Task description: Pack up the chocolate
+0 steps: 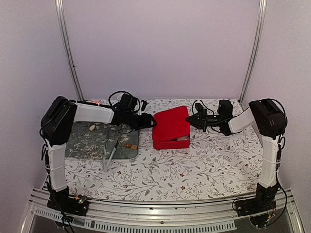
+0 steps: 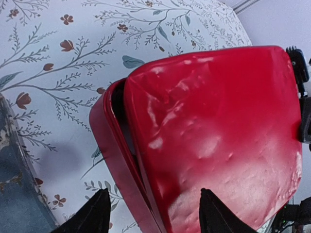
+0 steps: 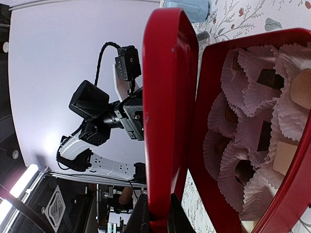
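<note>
Red lid [image 3: 165, 97] pinched by right end effector [image 3: 156, 218]; left end effector [image 2: 153, 213] spread astride it.
Should it slip, chocolate [image 3: 269, 77] could be crushed.

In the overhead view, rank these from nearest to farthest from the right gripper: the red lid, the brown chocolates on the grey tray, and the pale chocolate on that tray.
From the right gripper:
1. red lid: gripped in its jaws.
2. brown chocolates: right side of the grey tray.
3. pale chocolate: far edge of that tray, further left.
</note>
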